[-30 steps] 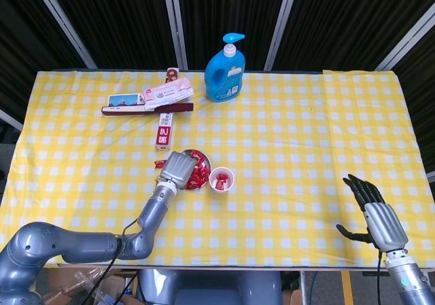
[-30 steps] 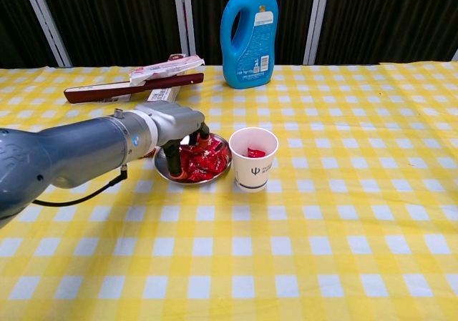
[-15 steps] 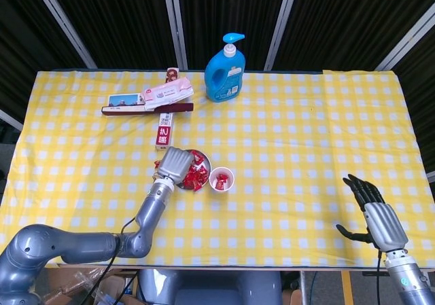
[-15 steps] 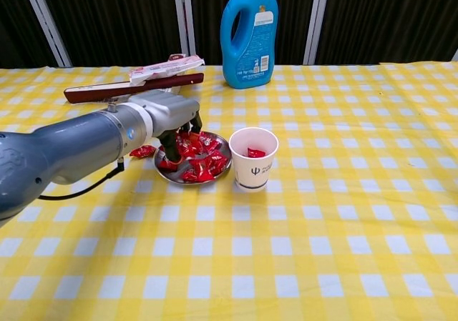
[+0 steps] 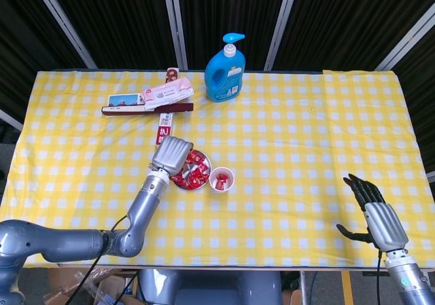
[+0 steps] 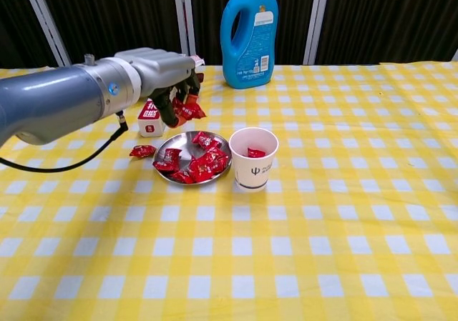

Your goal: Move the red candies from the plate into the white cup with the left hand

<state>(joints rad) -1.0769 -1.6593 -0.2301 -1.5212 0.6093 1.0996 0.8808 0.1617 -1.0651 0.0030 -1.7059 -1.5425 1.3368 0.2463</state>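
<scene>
A small metal plate point(image 6: 178, 177) point(image 5: 202, 180) holds a heap of red candies point(image 6: 195, 161) just left of the white cup point(image 6: 252, 157) point(image 5: 221, 178), which has red candy inside. My left hand point(image 6: 166, 74) point(image 5: 171, 155) hangs raised above the plate's far left side and pinches a red candy point(image 6: 190, 110) in its curled fingers. One stray red candy point(image 6: 142, 150) lies on the cloth left of the plate. My right hand point(image 5: 376, 214) rests open near the table's front right edge, far from the plate.
A blue detergent bottle point(image 6: 250, 32) stands at the back centre. A pink packet on a dark red box point(image 5: 155, 99) lies at the back left, with a small red and white box point(image 6: 149, 115) behind the plate. The yellow checked cloth point(image 6: 343, 214) covers the table.
My left hand has lifted up from the plate and moved back, carrying a red candy out of the heap. The right hand has stayed still.
</scene>
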